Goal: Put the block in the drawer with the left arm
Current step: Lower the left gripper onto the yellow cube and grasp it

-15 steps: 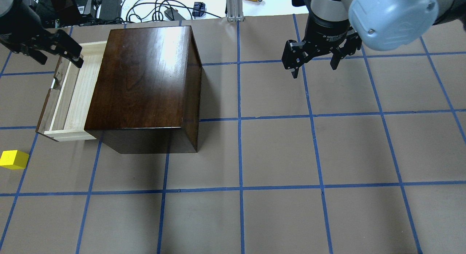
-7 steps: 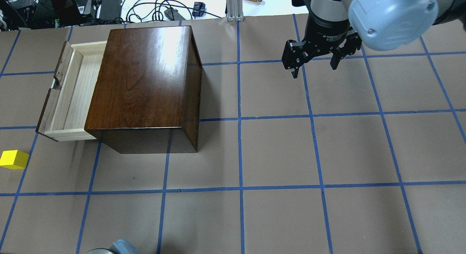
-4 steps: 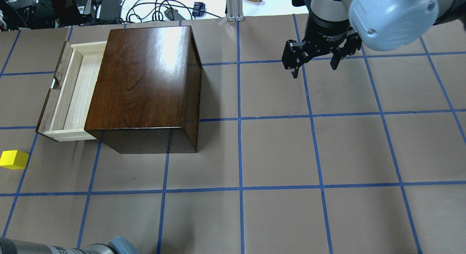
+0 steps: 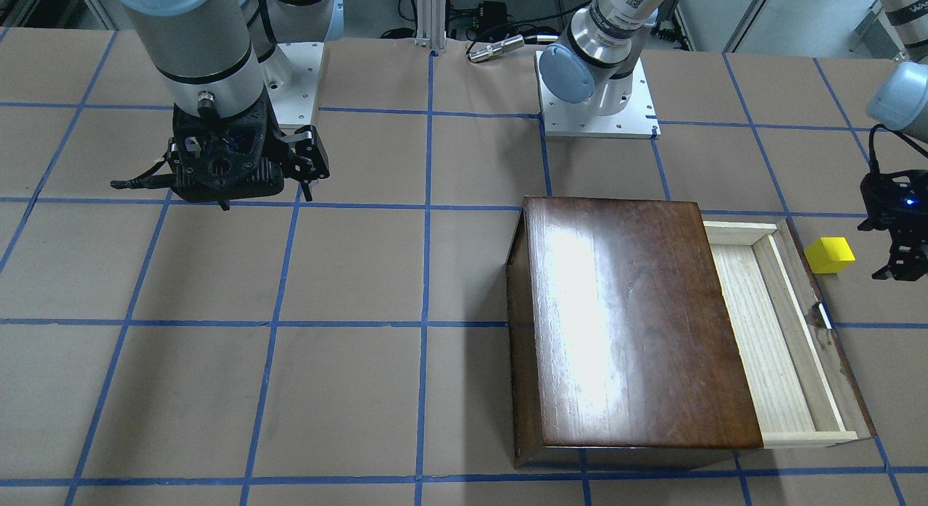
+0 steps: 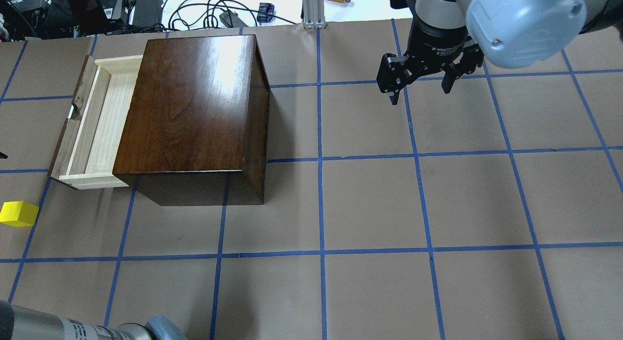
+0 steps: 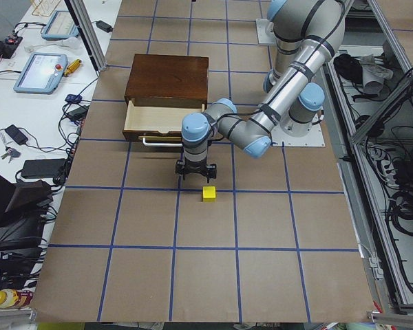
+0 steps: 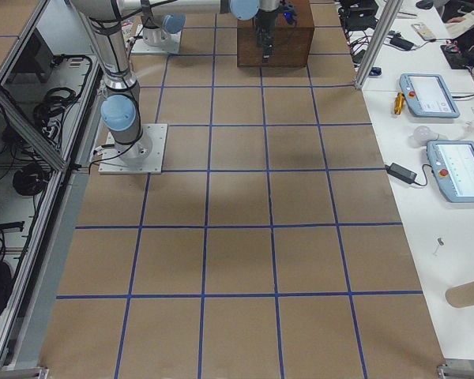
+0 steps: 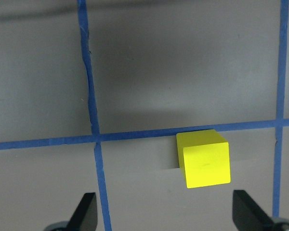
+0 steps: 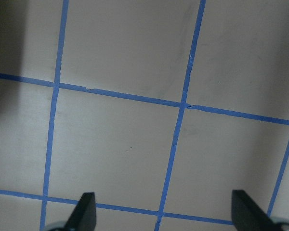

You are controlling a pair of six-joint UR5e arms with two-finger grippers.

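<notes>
Hovering my left arm's black gripper [image 8: 164, 202] over the brown desk [image 8: 38, 72], its fingers [image 8: 86, 211] spread and empty, I see the small bright yellow cube [image 8: 204, 159] lying just ahead, offset toward the wrist view's right-hand finger, outside the open pale-wood drawer [image 4: 739, 310].

My tabletop [image 5: 370, 203] is matt brown paper gridded with blue tape [image 5: 321, 203]. The box [image 5: 194, 101] is glossy dark wood, its drawer [image 5: 104, 130] pale, bare-grained wood. The block [image 8: 204, 159] looks smooth, matt yellow.
</notes>
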